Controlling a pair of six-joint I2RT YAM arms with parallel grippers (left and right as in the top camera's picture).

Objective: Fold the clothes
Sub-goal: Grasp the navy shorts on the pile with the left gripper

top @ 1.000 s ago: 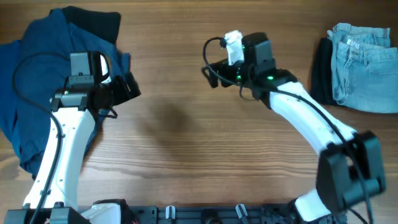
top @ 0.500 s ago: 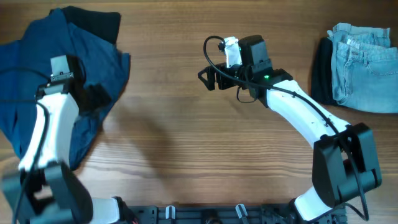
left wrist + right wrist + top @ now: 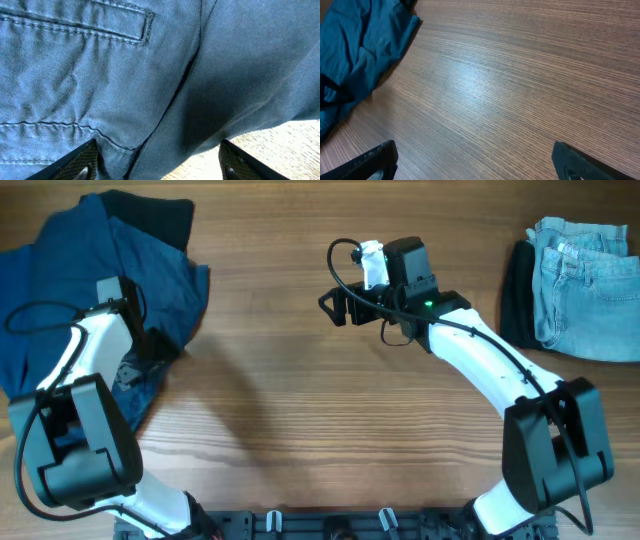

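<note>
The navy-blue shorts (image 3: 60, 300) lie crumpled at the table's far left, and a black garment (image 3: 160, 215) shows from under their top edge. My left gripper (image 3: 150, 345) is low over the shorts' right edge. In the left wrist view the navy fabric (image 3: 125, 75), with a stitched pocket slit, fills the frame. The left gripper (image 3: 160, 170) is open, its fingertips (image 3: 80, 162) straddling the cloth's hem and a strip of wood. My right gripper (image 3: 335, 305) hovers over bare wood at mid-table, open and empty (image 3: 475, 167). The shorts (image 3: 355, 45) show at that view's upper left.
Folded light-blue jeans (image 3: 585, 285) sit at the far right, with a dark folded garment (image 3: 517, 295) against their left side. The wooden tabletop (image 3: 300, 410) stretches between the two arms. The arm bases stand at the front edge.
My left arm swung left and came down onto the shorts' right edge, and its jaws have narrowed somewhat. The right gripper shifted slightly left early on, then held still.
</note>
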